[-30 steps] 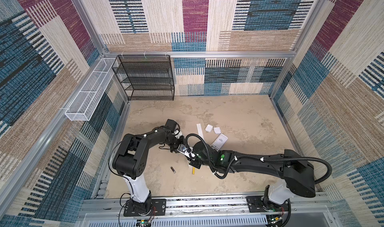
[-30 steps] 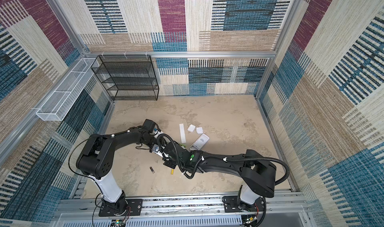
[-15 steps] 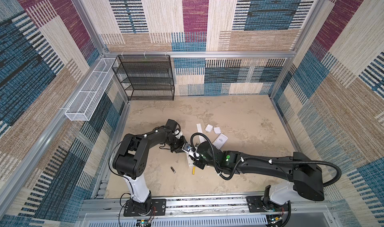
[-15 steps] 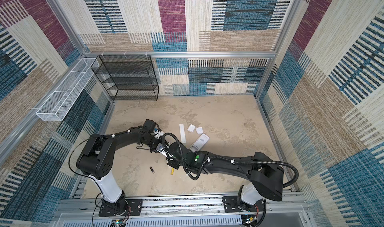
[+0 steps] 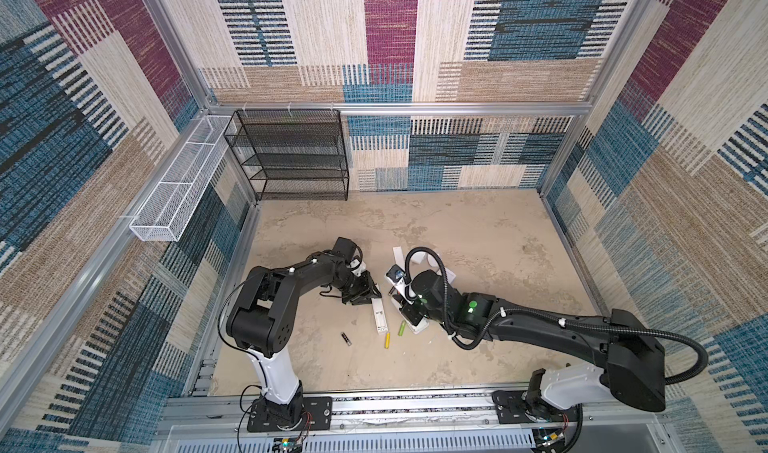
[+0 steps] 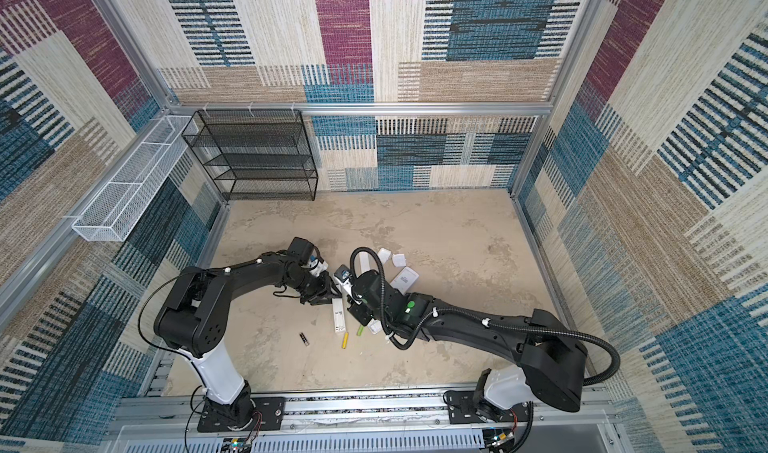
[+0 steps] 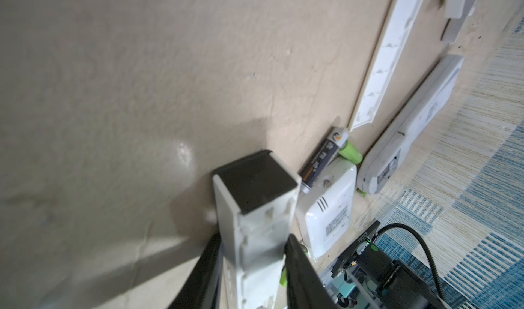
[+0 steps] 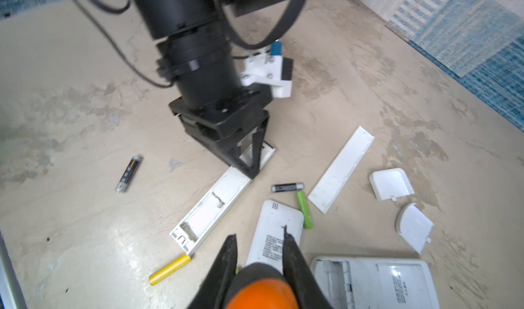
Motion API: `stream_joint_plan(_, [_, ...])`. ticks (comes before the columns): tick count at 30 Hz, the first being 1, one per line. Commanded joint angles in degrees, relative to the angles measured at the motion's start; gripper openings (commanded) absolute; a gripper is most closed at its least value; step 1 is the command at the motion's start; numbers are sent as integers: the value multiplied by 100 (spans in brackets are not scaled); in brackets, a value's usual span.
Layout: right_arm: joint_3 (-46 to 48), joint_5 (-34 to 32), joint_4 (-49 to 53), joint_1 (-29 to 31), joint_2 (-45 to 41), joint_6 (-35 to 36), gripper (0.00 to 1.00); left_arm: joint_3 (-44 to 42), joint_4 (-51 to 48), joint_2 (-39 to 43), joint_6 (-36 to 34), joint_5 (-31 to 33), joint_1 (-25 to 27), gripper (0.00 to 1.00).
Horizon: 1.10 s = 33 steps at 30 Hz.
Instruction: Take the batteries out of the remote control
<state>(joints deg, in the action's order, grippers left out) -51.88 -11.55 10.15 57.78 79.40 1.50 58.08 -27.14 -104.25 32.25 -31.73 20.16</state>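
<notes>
Batteries lie loose and flat on the bench [image 5: 457,230], and 5 show in the right wrist view. A yellow cell [image 8: 169,269] sits just beside the open corner of the slim remote [image 8: 211,208]. A black cell [image 8: 129,173] lies well apart on that remote's other side. A second black cell [image 8: 287,187] and 2 lime green cells [image 8: 304,209] lie next to the rounded white remote [image 8: 275,228].

In both top views the yellow and green cells run roughly away from the arm bases, almost parallel to the slim remote's long axis. The lone black cell lies on a slant to them. The second black cell lies crosswise to the nearer green one, and their ends nearly meet.

The left pincer [image 8: 249,163] is pinching the far end of the slim remote and pressing it onto the bench. The right pincer [image 8: 259,245] is clamped on the orange-handled screwdriver [image 8: 261,293], over the rounded white remote. The slim remote's tray looks empty, but I cannot tell whether a cell remains in any other remote.

To pry well, hold the remote body flat and put the tip under 1 end of a cell, probably the end away from the spring. Lever gently along the cell's length, because a round cell that is flicked sideways will likely roll off
</notes>
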Motion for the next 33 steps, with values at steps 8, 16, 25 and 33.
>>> stream_joint_plan(8, [-380,781,1800,-1632,-292,-1698,0,178,-1330,297,-34,1438,58,56])
stream_joint_plan(16, [-121,1114,2731,-3041,-295,-2306,0,273,-1441,593,-148,1393,84,100])
stream_joint_plan(25, [429,1413,2551,-3897,468,-2281,9,324,-1846,1547,-441,1977,84,100])
stream_joint_plan(33, [457,1203,2110,-3995,883,-2373,38,215,-2213,2711,-783,2953,54,99])
